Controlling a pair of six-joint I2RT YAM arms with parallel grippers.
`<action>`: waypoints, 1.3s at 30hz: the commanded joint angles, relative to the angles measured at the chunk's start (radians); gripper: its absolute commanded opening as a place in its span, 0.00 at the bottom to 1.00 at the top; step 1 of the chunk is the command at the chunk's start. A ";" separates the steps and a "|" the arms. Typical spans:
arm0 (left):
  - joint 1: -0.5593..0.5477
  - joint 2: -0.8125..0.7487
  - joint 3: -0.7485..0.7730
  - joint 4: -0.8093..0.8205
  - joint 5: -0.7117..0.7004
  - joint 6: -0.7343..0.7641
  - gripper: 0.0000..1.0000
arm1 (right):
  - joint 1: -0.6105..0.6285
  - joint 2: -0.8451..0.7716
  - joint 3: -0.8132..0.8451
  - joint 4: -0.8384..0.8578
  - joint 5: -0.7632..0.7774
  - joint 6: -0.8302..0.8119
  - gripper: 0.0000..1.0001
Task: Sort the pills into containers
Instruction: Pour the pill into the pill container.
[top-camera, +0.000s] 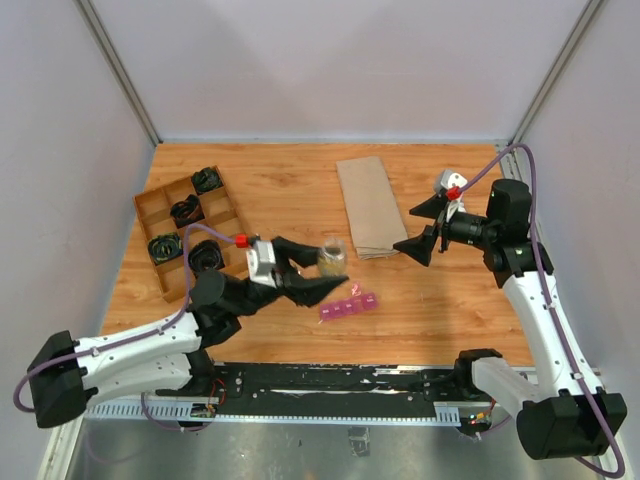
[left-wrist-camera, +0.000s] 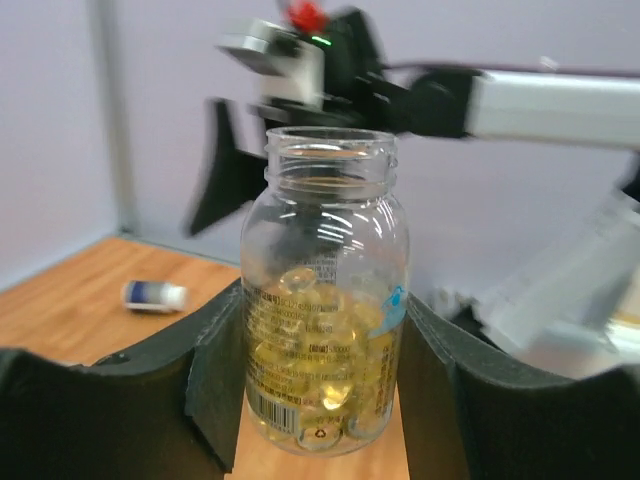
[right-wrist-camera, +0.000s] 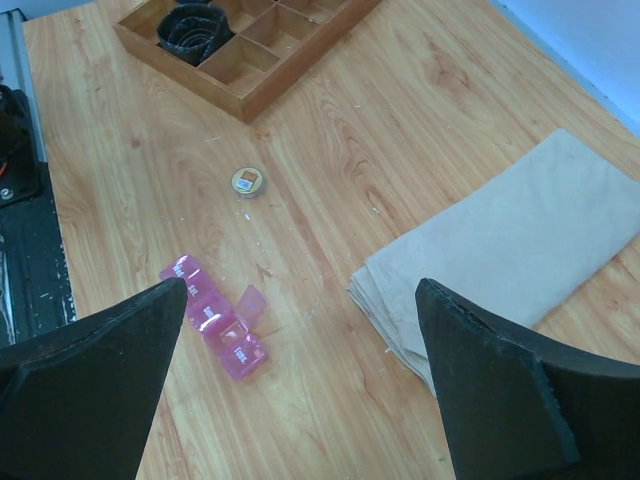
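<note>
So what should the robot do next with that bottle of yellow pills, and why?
Probably carry the bottle over the pink containers and tip it gently. The left gripper holds it upright with the cap off, so it looks ready to pour. One lid on the strip stands open, and the bottle isn't quite above it.

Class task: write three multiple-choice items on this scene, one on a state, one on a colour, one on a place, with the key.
1. The bottle is: A capped; B uncapped; C lying flat.
2. Its pills are: A blue; B yellow; C red.
3. The pink strip lies: A on the table; B inside the bottle; C in the left jaws.
Key: B, its mouth is bare; B, yellow shows through the clear wall; A, it rests on the wood while the left jaws grip the bottle.
</note>
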 joint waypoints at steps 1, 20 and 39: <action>-0.177 -0.070 0.059 -0.276 -0.191 0.254 0.00 | -0.034 -0.025 -0.022 0.034 0.015 0.020 0.99; -0.152 -0.029 -0.382 0.232 -0.017 0.222 0.00 | -0.043 0.001 -0.037 0.011 0.015 -0.025 0.99; -0.157 0.437 -0.115 -0.216 -0.023 0.328 0.00 | -0.042 0.112 0.019 -0.241 0.147 -0.338 0.99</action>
